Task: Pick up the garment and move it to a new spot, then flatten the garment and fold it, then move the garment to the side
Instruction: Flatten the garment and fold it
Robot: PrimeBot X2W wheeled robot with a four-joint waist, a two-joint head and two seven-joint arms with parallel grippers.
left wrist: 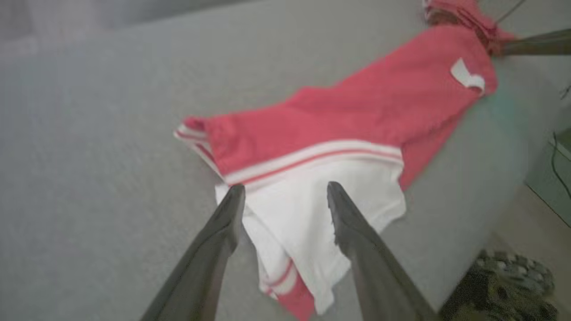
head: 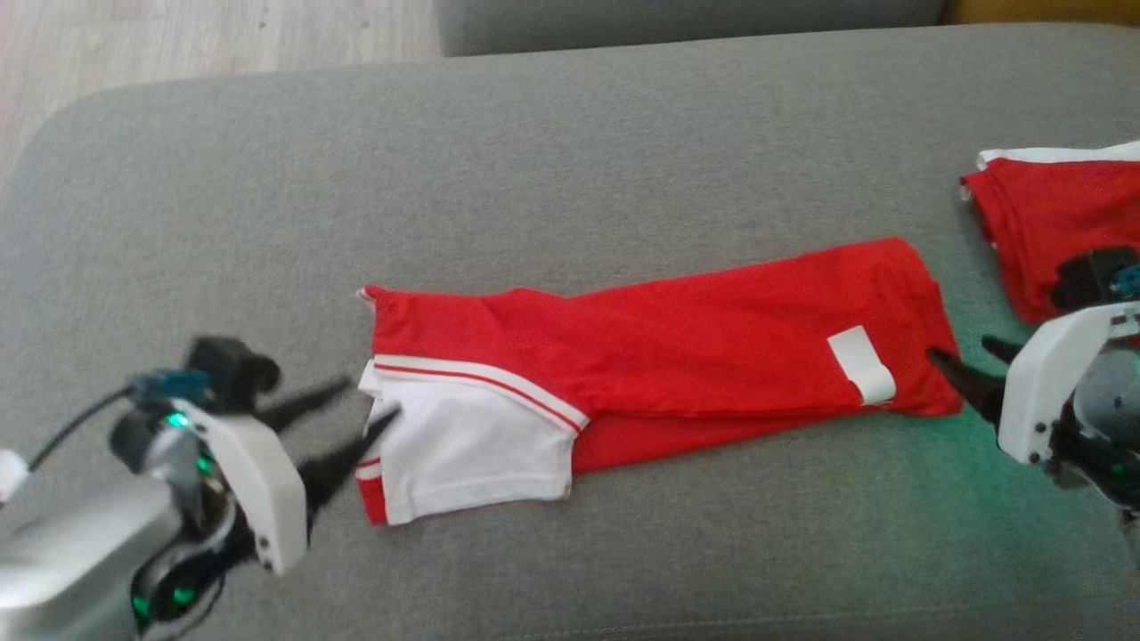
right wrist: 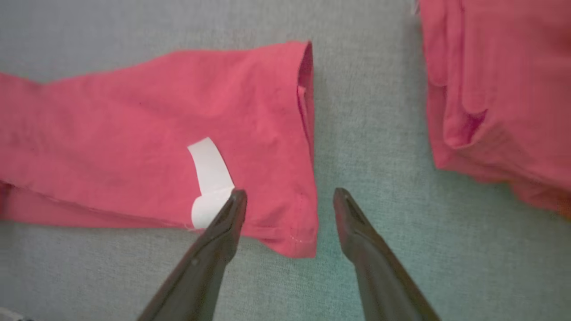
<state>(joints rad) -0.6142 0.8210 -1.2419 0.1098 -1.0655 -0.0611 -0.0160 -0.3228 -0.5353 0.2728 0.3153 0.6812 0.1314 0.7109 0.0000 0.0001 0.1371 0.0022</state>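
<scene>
A red garment [head: 677,338] with a white, red-striped sleeve [head: 463,445] lies folded into a long strip across the grey cushion [head: 570,151]. A white label [head: 859,365] sits near its right end. My left gripper [head: 361,405] stands open at the garment's left end, fingertips at the white sleeve's edge [left wrist: 294,209], holding nothing. My right gripper [head: 971,352] is open at the right end; in the right wrist view one fingertip hovers over the label [right wrist: 209,174] and the other over bare cushion beside the garment's hem [right wrist: 308,147].
A second red garment [head: 1051,223] with a white edge lies folded at the cushion's far right, close behind my right wrist. Another grey cushion [head: 686,22] runs along the back. Wooden floor [head: 178,40] shows at the top left.
</scene>
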